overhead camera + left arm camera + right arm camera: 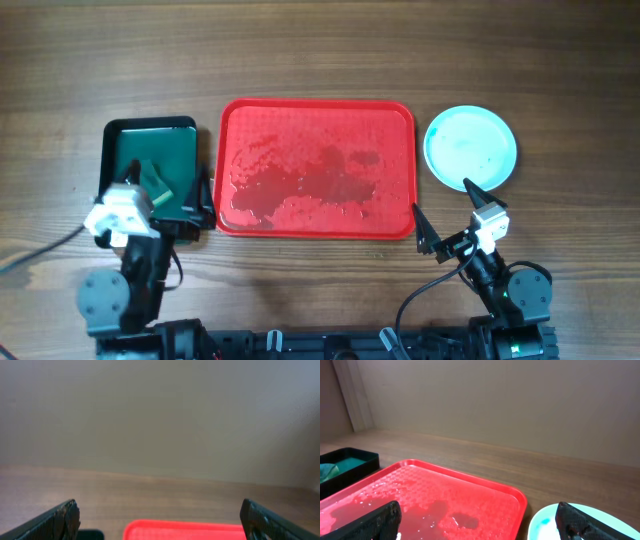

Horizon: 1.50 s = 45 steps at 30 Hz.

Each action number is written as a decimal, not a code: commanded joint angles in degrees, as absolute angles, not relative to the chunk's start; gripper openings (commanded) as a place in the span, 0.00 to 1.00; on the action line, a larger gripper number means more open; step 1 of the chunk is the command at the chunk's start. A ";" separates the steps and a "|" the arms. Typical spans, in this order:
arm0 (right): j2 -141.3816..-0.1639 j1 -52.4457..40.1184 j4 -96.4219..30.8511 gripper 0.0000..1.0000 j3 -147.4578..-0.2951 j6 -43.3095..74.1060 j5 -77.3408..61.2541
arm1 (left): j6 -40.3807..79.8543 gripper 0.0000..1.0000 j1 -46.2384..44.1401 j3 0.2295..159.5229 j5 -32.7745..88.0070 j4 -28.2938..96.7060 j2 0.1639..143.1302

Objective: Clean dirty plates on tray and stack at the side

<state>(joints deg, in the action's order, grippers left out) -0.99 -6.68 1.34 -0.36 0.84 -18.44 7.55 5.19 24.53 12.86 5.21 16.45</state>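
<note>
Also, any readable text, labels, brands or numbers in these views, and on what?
None. No word, label, brand or number shows in any view: the red tray, the aqua plate, the green tray and the white arm housing all look unmarked.

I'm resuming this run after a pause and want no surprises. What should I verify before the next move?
1. Red tray free of plates: ok, only wet patches.
2. Plate beside the tray, off it: ok.
3. Other plates stacked under it: cannot tell.
4. Plate wiped clean: cannot tell, faint teal mark in the right wrist view.
5. Left gripper open, empty: ok.
6. Right gripper open, empty: ok.
</note>
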 commanded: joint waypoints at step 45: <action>-0.58 -6.46 1.56 1.00 -0.30 1.63 -19.42 | 1.91 1.00 4.97 0.34 9.93 3.49 0.27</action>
<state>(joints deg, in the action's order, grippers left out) -0.99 -6.68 1.32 -0.36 0.86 -18.44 2.83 5.19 0.69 10.46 3.40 0.78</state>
